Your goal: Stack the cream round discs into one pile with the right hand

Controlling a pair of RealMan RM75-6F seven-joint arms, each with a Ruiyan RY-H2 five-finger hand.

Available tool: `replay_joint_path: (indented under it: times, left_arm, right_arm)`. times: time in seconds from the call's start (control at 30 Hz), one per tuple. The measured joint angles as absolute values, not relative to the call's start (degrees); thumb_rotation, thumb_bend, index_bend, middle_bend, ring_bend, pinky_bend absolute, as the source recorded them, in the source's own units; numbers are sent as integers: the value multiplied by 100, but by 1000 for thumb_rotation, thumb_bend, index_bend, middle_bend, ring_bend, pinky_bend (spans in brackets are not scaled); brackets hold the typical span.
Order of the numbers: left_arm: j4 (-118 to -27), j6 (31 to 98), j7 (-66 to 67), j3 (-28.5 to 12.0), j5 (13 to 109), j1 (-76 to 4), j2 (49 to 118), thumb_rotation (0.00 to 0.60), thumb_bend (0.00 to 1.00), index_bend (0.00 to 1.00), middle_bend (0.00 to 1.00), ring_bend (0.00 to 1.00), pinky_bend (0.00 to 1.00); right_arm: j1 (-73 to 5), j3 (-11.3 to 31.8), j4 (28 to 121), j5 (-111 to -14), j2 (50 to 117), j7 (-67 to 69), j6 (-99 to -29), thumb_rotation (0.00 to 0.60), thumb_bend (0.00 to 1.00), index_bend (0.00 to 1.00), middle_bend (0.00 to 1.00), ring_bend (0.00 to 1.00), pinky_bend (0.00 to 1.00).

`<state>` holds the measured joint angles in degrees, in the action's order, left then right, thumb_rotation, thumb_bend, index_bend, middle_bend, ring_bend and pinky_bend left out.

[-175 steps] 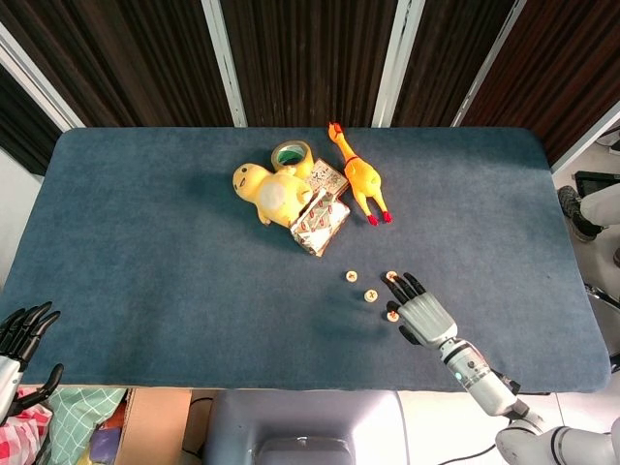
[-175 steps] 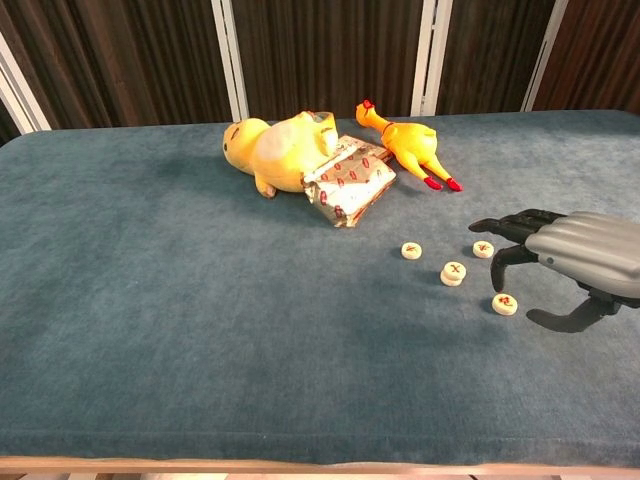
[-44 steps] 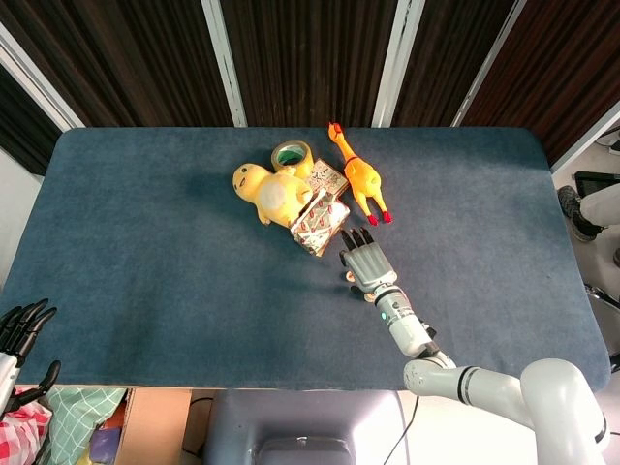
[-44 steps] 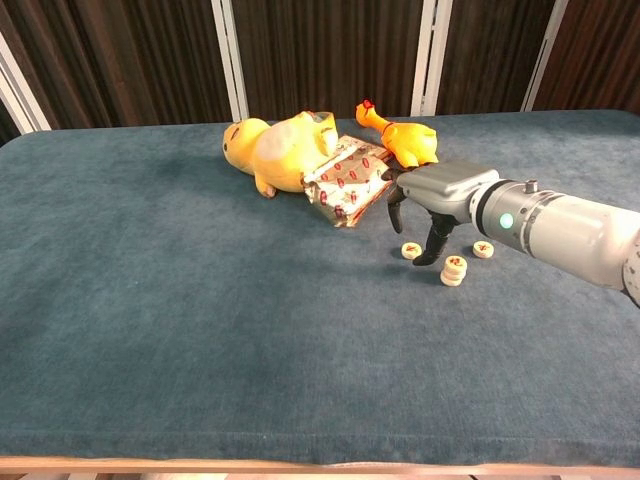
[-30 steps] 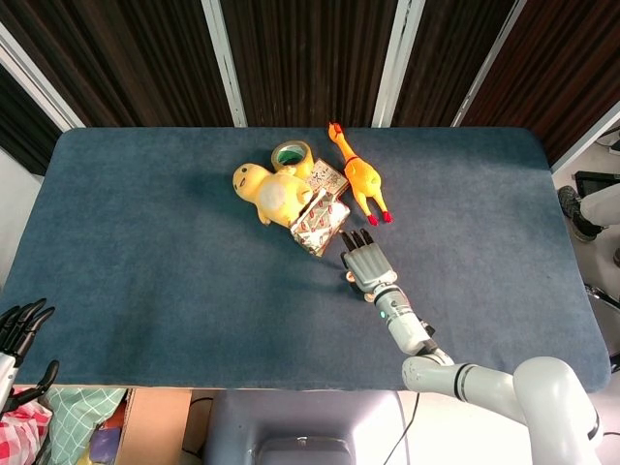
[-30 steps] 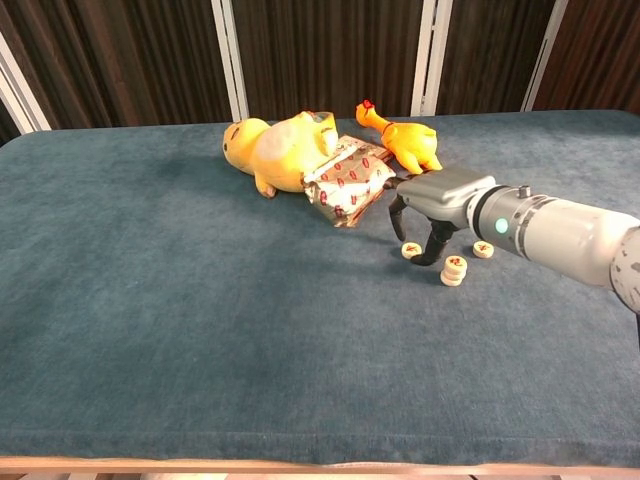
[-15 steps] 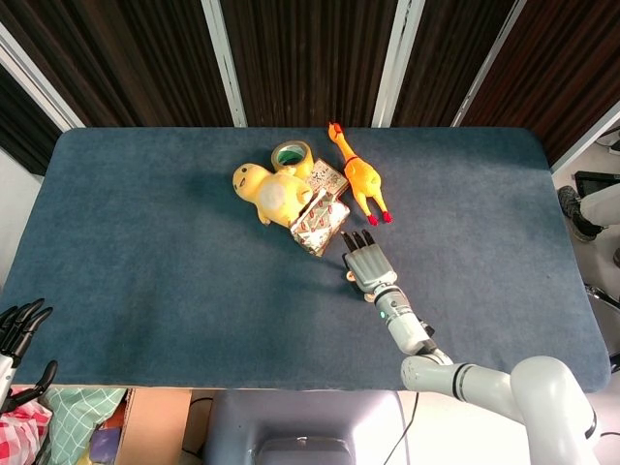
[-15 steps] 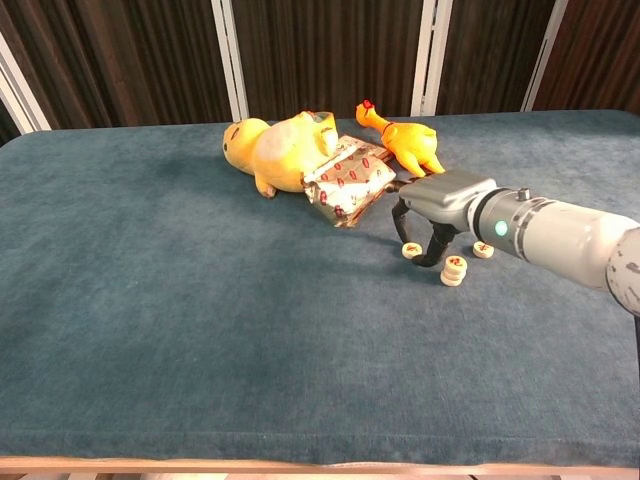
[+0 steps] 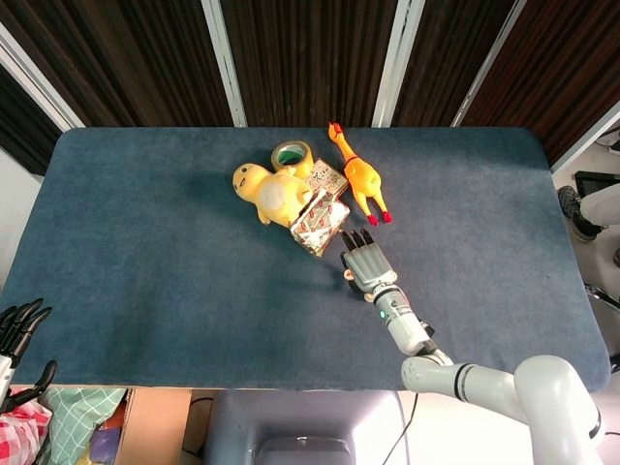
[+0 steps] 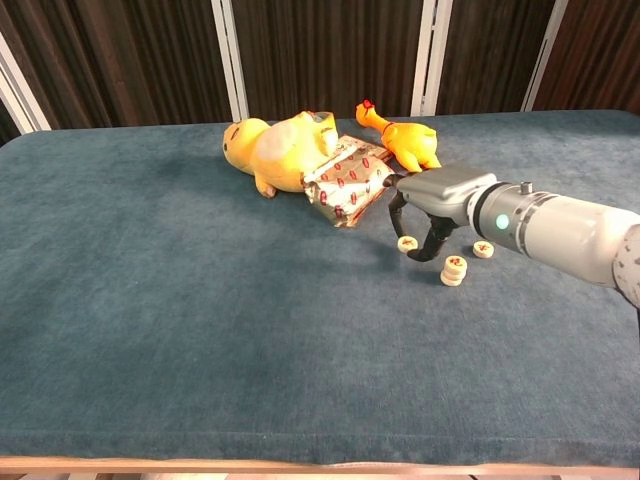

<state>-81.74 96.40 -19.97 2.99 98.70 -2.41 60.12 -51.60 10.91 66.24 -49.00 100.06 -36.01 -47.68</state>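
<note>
My right hand is low over the table's middle right, fingers curled downward. It pinches one cream round disc between thumb and fingertips, just above the cloth. A short pile of three cream discs stands just right of the hand. Another single disc lies behind that pile. From the head view, the right hand covers most of the discs. My left hand hangs off the table's near left corner, fingers spread and holding nothing.
A yellow plush duck, a patterned foil packet and a rubber chicken lie close behind the right hand. A tape roll and a small box sit further back on the blue table.
Over the last seconds a disc went onto two others, making a pile of three. The right hand then closed on the left single disc, which has shifted slightly up and left with it.
</note>
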Motion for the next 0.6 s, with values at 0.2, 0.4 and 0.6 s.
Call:
replay_joint_path:
  times: [0.2, 0.4, 0.6]
  left_arm:
    - [-8180, 9642, -1976, 301, 9875, -238, 6016, 600, 441, 0, 0, 0, 74]
    - [-8201, 9632, -1924, 313, 9908, -245, 6022, 600, 442, 0, 0, 0, 74]
    - [-8228, 9597, -1872, 325, 9924, -259, 6027, 600, 441, 0, 0, 0, 74]
  right_arm:
    - [-4950, 1048, 7465, -5279, 9487, -3264, -4989, 600, 480, 642, 35, 0, 0]
    - [-4640, 827, 8518, -5612, 8628, -2904, -5035, 600, 480, 641, 35, 0, 0]
    - [-4411, 513, 8631, -5898, 8370, -2828, -5139, 600, 480, 641, 35, 0, 0]
